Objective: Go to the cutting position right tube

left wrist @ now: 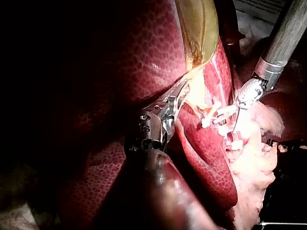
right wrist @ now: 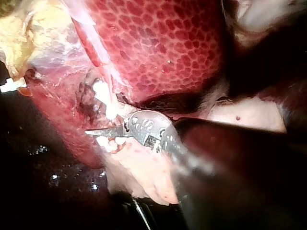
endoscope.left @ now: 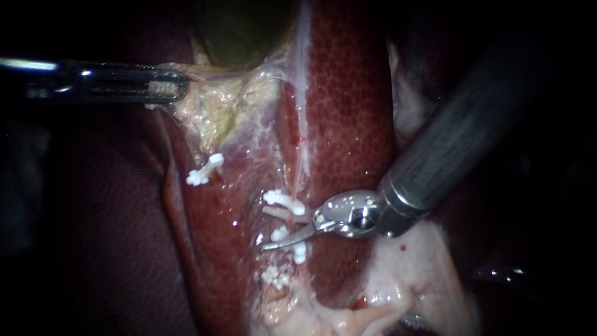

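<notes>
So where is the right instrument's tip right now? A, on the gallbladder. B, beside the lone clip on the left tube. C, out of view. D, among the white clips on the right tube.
D: in the endoscope view the right instrument has its tip lying across the right tube, with white clips on either side of it.

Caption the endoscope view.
The left instrument grips the gallbladder; the right instrument sits at the tube between clips.
</notes>
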Controlling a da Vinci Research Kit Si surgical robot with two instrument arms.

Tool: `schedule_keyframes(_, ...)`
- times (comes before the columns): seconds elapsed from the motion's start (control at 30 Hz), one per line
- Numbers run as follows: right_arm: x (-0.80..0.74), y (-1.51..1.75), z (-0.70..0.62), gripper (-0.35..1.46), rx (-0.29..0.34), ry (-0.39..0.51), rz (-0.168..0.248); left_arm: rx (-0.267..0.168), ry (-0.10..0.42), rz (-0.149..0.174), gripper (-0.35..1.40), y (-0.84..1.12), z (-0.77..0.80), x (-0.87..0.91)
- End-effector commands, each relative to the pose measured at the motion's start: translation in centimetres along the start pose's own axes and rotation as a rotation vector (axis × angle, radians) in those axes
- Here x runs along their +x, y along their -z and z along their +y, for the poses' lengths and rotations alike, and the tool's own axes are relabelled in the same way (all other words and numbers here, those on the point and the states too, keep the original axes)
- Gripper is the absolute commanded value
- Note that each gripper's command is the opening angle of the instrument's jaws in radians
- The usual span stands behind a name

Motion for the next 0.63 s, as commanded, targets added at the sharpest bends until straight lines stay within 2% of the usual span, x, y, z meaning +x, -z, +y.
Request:
schedule_keyframes(0.03, 0.01, -0.01, 0.00, 1.36, -0.001, 0.000, 0.002, 0.000, 0.000, 0.000, -0.35, 0.00, 0.00, 0.00)
schedule_keyframes(0.63, 0.00, 0.00, 0.01, 1.36, 0.001, -0.004, 0.002, -0.001, 0.000, 0.000, -0.35, 0.00, -0.01, 0.00)
